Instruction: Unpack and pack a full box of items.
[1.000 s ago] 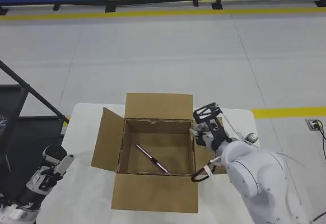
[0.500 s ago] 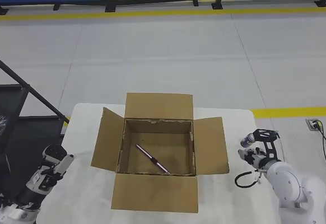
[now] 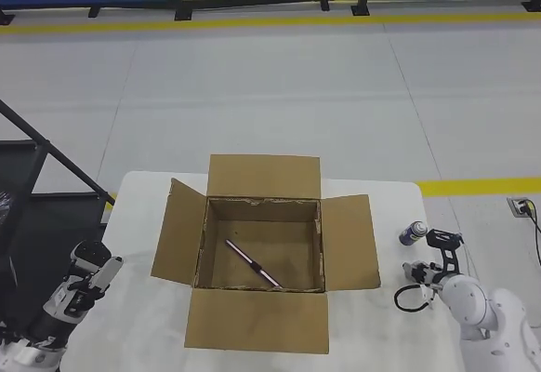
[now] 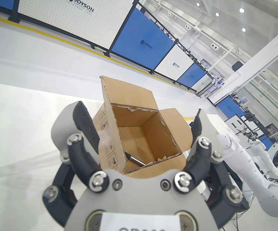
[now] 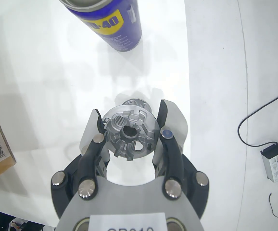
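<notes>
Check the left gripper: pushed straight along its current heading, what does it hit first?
Possibly the open brown cardboard box, which is ahead of the open left gripper, but whether the gripper would meet it or pass over it can't be told from these views. Gap unclear.

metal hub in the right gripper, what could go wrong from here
The right gripper holds the metal hub by its flange rim, so it could slip or tip on release. The spray can stands upright close by; a careless swing might knock it over. The edge of the table is near, so a rolling hub might fall off.
</notes>
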Robot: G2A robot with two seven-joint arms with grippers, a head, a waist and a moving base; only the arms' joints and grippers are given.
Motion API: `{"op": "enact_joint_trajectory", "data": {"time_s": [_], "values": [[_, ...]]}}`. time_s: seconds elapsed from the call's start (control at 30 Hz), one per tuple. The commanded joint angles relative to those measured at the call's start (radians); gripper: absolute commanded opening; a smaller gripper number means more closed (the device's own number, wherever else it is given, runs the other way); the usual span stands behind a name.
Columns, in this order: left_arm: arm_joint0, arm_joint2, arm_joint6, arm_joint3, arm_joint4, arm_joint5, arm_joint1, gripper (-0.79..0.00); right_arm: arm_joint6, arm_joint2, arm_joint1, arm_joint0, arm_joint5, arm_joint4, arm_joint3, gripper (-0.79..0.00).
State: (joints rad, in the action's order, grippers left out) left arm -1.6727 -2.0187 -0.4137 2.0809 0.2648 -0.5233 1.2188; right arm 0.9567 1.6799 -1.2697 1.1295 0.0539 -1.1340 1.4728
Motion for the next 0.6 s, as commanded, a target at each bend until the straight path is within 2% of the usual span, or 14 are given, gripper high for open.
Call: {"op": "enact_joint_trajectory", "data": {"time_s": [0.0,0.07,0.13,0.17,0.2,0.23,0.57], "values": [[0.000,0.000,0.000,0.000,0.000,0.000,0.000,0.000,0.003,0.000,0.002,-0.006,-0.003,0.001,-0.018,-0.714],[0.000,0.000,0.000,0.000,0.000,0.000,0.000,0.000,0.000,-0.003,0.004,-0.013,-0.004,0.002,-0.031,-0.533],[0.000,0.000,0.000,0.000,0.000,0.000,0.000,0.000,-0.006,-0.005,0.005,-0.016,-0.002,0.008,-0.036,-0.406],[0.000,0.000,0.000,0.000,0.000,0.000,0.000,0.000,-0.011,-0.006,0.005,-0.016,-0.001,0.009,-0.036,-0.126],[0.000,0.000,0.000,0.000,0.000,0.000,0.000,0.000,-0.014,-0.006,0.006,-0.015,-0.002,0.012,-0.034,-0.018],[0.000,0.000,0.000,0.000,0.000,0.000,0.000,0.000,-0.016,-0.006,0.007,-0.014,-0.002,0.013,-0.029,0.000],[0.000,0.000,0.000,0.000,0.000,0.000,0.000,0.000,-0.010,0.005,0.018,-0.012,0.013,-0.001,0.094,0.000]]}}
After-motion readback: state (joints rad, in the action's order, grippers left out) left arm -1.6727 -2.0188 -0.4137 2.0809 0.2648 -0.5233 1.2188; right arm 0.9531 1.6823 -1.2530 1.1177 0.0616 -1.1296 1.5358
